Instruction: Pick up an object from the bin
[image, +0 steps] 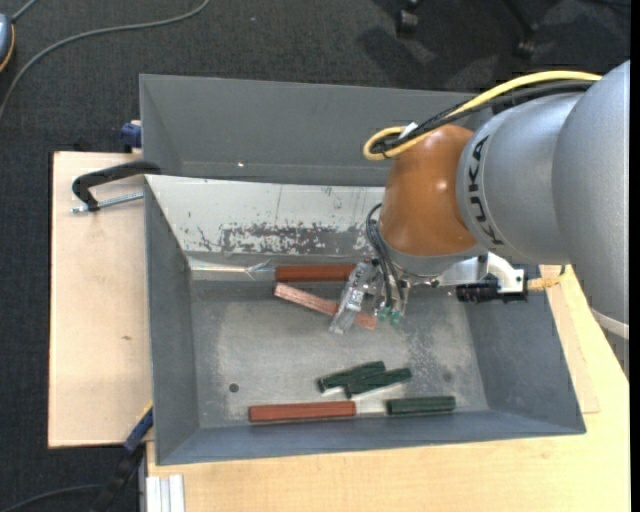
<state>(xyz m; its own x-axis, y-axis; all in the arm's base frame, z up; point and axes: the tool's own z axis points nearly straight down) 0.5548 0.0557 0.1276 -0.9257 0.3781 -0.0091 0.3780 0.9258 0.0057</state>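
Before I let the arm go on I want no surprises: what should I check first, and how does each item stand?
1. The hand is inside the bin, over its floor: ok.
2. The pink bar lies right beside the hand: ok.
3. Something is held in the hand: cannot tell.
4. The green sticks at the front lie apart from the hand: ok.

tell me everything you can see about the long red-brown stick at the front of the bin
The red-brown stick is a long, thin, straight bar with a matte, even colour and blunt ends; what it is made of cannot be told. It lies flat on the bin floor, close to the front wall and nearly parallel to it. Its right end meets a short pale piece, with dark green pieces just behind. The gripper is farther back, clear of it.
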